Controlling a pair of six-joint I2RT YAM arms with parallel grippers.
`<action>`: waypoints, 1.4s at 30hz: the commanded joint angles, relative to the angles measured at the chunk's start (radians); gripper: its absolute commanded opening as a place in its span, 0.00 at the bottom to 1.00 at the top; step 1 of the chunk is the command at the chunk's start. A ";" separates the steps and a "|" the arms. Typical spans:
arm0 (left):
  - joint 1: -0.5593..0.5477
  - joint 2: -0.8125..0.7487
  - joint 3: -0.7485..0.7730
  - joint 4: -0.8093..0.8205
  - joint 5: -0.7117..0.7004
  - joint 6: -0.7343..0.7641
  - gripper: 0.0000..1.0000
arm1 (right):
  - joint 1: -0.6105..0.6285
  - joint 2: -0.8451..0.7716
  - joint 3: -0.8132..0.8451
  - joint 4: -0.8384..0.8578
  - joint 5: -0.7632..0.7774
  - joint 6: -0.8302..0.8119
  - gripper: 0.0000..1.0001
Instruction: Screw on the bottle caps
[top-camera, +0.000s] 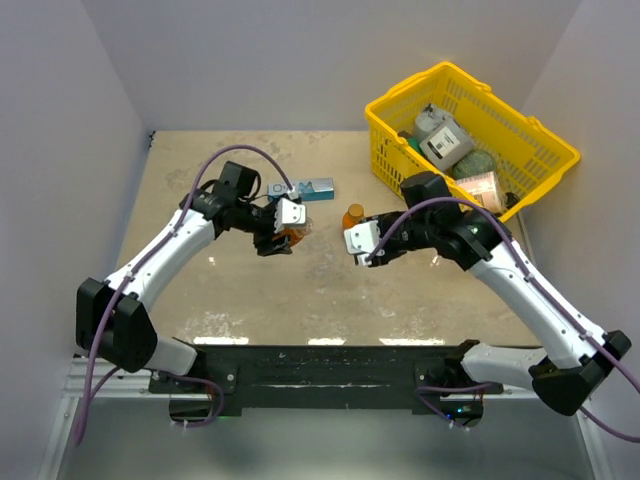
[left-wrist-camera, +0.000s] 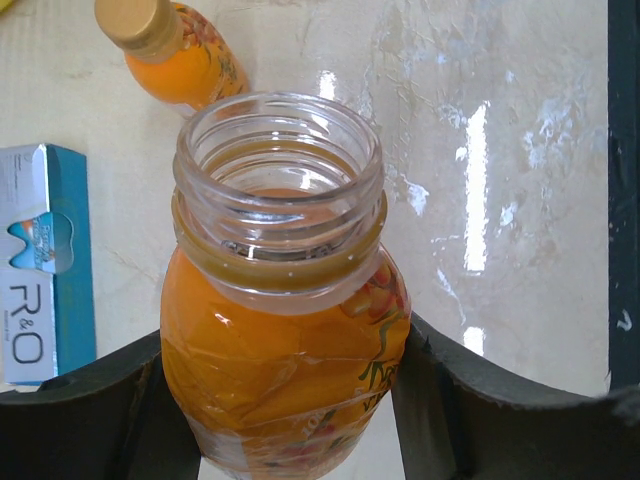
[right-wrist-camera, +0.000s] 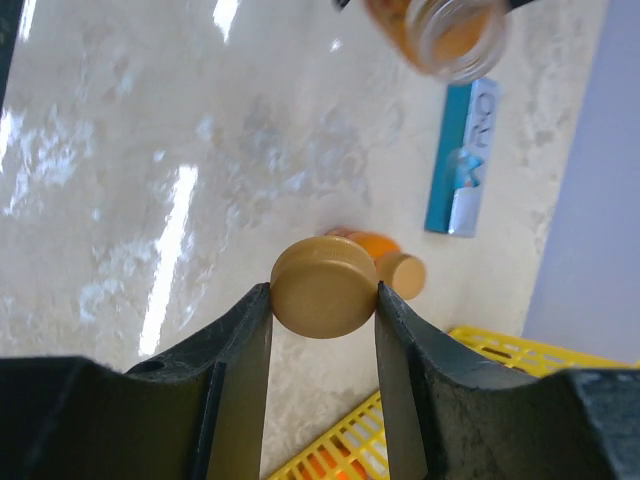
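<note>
My left gripper (top-camera: 283, 240) is shut on an open orange bottle (top-camera: 291, 237) and holds it off the table. In the left wrist view the bottle's body (left-wrist-camera: 285, 370) sits between the jaws, with its bare threaded neck (left-wrist-camera: 278, 190) pointing up toward the camera. My right gripper (top-camera: 362, 252) is shut on a brownish-orange cap (right-wrist-camera: 323, 286), gripped edge-on between the fingertips (right-wrist-camera: 250, 320). The second bottle (top-camera: 353, 214) stands on the table between the grippers with its cap on. It also shows in the left wrist view (left-wrist-camera: 175, 50) and the right wrist view (right-wrist-camera: 392, 262).
A blue-and-white box (top-camera: 305, 189) lies on the table behind the left gripper and also shows in the left wrist view (left-wrist-camera: 40, 270). A yellow basket (top-camera: 400, 100) with several items stands at the back right, close behind the right arm. Grey walls enclose the table.
</note>
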 joint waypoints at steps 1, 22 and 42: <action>0.001 0.012 0.123 -0.174 0.047 0.167 0.00 | 0.004 -0.012 0.073 0.063 -0.089 0.227 0.25; -0.132 0.030 0.261 -0.248 0.030 0.204 0.00 | 0.121 0.122 0.235 0.136 -0.085 0.301 0.29; -0.138 0.030 0.271 -0.208 0.044 0.135 0.00 | 0.242 0.140 0.168 0.172 0.067 0.217 0.29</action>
